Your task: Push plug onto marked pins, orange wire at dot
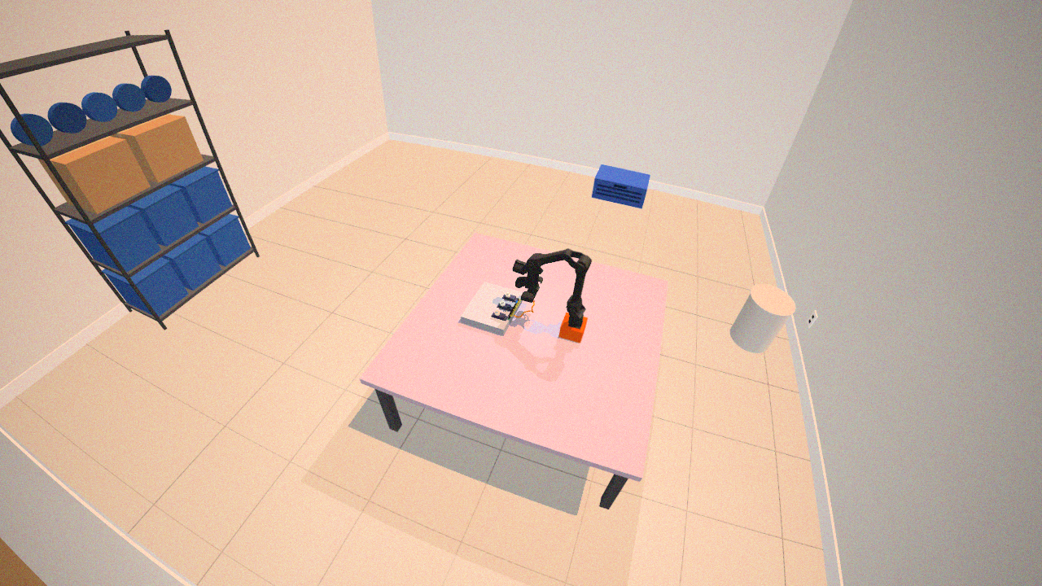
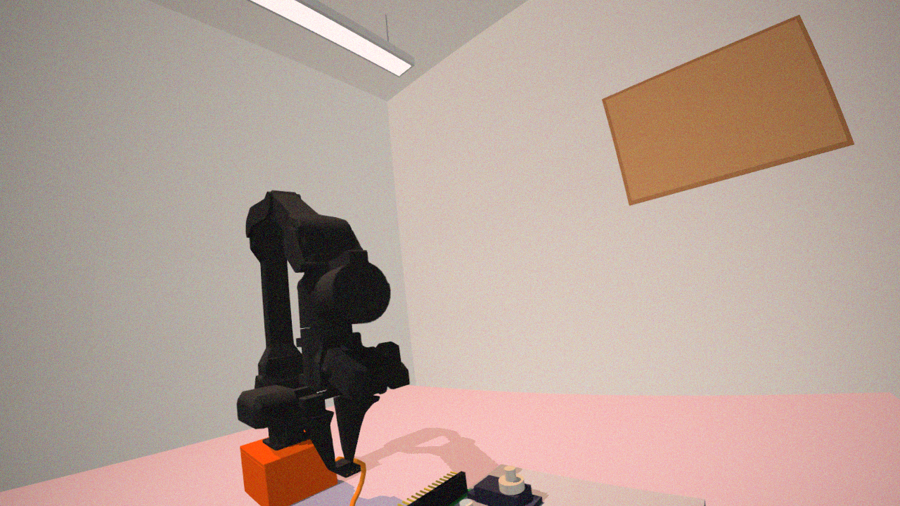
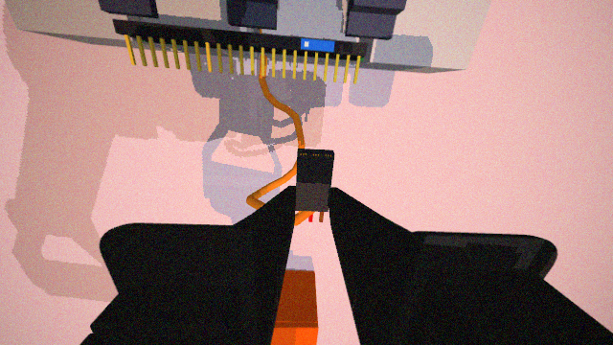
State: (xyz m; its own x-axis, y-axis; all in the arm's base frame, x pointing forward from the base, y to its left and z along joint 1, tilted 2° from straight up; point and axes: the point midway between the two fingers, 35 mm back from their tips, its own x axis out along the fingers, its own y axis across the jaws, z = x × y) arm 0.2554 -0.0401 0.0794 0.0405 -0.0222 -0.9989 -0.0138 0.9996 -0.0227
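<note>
My gripper [image 3: 312, 194] [image 2: 342, 464] is shut on the black plug [image 3: 315, 168], above the table on the near side of the pin row. In the wrist view the plug's three-hole end faces the metal pins [image 3: 294, 64], with a gap between. The orange wire leaves its rear at the left, red in the middle, brown at the right. The blue band [image 3: 322, 45], white dot [image 3: 306, 44] at its left end, lies roughly above the plug in that view. The row slopes slightly down to the right relative to the plug's end. The orange lead [image 3: 299, 125] loops beneath the plug.
Three dark servo bodies [image 3: 374, 21] [image 1: 499, 315] stand on the pale block [image 3: 457, 35] [image 1: 477, 312] behind the pins. The orange arm base [image 3: 299, 297] [image 1: 573, 329] [image 2: 283, 471] stands on the pink table [image 1: 466, 386] on the near side.
</note>
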